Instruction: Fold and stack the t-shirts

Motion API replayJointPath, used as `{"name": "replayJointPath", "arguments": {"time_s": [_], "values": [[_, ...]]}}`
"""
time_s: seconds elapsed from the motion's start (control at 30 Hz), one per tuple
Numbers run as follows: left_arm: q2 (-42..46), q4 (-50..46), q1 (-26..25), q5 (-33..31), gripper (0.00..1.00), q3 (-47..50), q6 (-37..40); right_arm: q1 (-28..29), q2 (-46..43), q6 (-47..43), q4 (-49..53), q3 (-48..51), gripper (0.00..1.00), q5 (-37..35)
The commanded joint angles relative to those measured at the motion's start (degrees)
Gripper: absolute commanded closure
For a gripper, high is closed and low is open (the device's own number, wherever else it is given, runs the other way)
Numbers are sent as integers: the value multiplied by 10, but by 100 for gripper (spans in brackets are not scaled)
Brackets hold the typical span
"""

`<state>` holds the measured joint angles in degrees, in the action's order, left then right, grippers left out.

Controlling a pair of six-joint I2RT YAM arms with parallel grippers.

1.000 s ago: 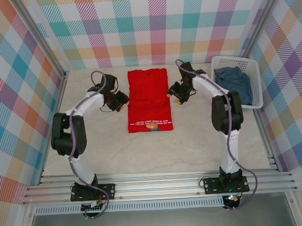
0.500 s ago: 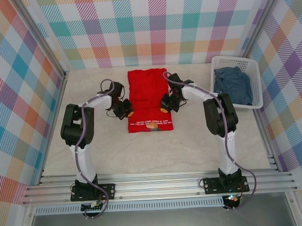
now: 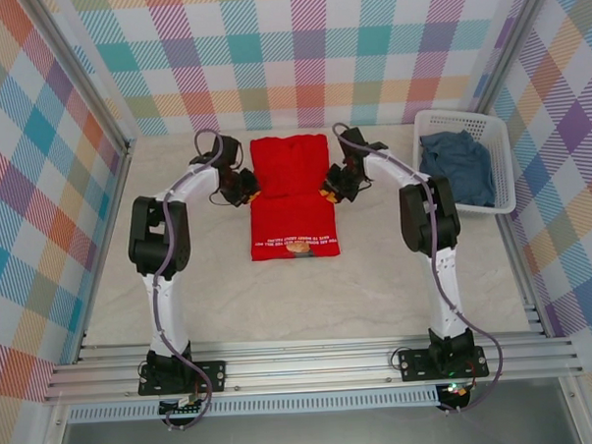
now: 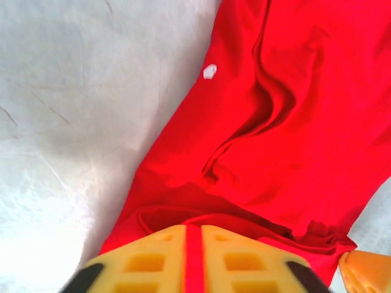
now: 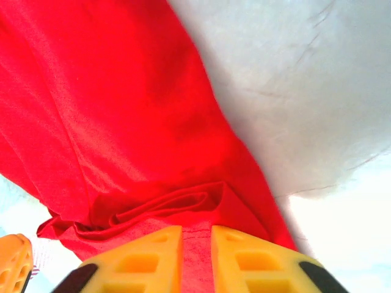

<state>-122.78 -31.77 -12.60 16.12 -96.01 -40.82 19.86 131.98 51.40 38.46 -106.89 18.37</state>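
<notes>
Cream table [image 3: 309, 290] bears the red shirt [image 3: 292, 217] between both grippers: left gripper [image 3: 248, 193] and right gripper [image 3: 329, 189], moments ago lower along its sides, now each pinch an edge, seemingly ready to fold; blue shirt [image 3: 457, 161] lies well right.

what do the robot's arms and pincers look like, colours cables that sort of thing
Both the left arm and right arm have slim white links with bulky black joint housings, and a purplish-grey cable loops along each. Black bases bolt to an aluminium rail. The left pincer and right pincer have yellow-orange fingers moulded with rectangular pockets.
</notes>
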Motion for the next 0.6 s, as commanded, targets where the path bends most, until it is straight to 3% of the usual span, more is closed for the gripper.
{"name": "replayJointPath", "arguments": {"time_s": [0.0,0.07,0.13,0.33,0.57], "values": [[80,-45,2,-36,71,49,21,6,-78,-5,2,68,71,-3],[144,-43,1,-37,62,128,6,7,-139,-1,-28,156,63,-4],[205,-20,-2,1,58,232,-24,10,-199,4,-52,243,55,5],[304,56,-24,77,45,425,-133,44,-285,3,-65,377,41,22],[277,154,-40,96,41,470,-202,50,-238,-7,-72,388,44,28]]}}
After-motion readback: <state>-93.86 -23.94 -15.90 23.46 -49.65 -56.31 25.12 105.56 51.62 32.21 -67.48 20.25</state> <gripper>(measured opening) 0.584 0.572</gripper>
